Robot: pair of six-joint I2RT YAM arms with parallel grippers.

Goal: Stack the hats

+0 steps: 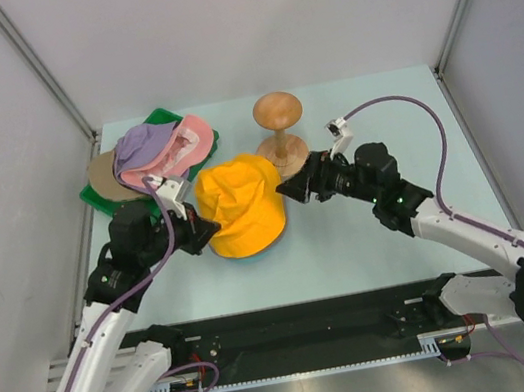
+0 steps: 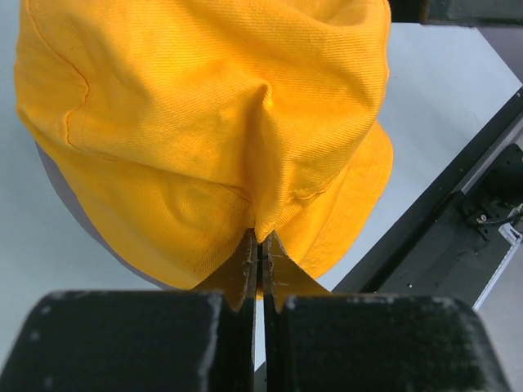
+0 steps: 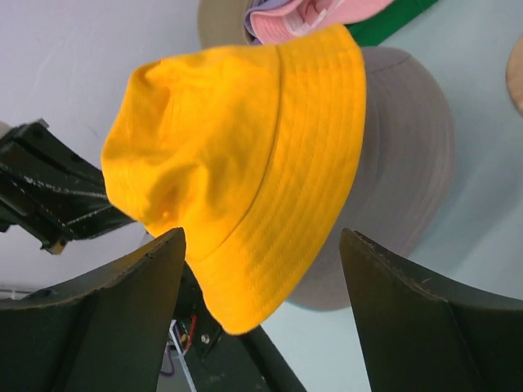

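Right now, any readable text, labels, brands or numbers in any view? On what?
None readable.
Orange hat: no print, logo or tag visible.
Small white label on the black base frame: too small and blurred to read.

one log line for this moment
left claw: shut on orange hat | right claw: open, by orange hat | grey hat: beneath orange hat

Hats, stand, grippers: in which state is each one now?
left gripper, fingers shut on orange bucket hat
right gripper, fingers open, holding nothing
orange bucket hat, crumpled, over grey hat
grey hat, mostly covered
wooden stand, upright, bare
lavender hat, lying on pink hat, back-left pile
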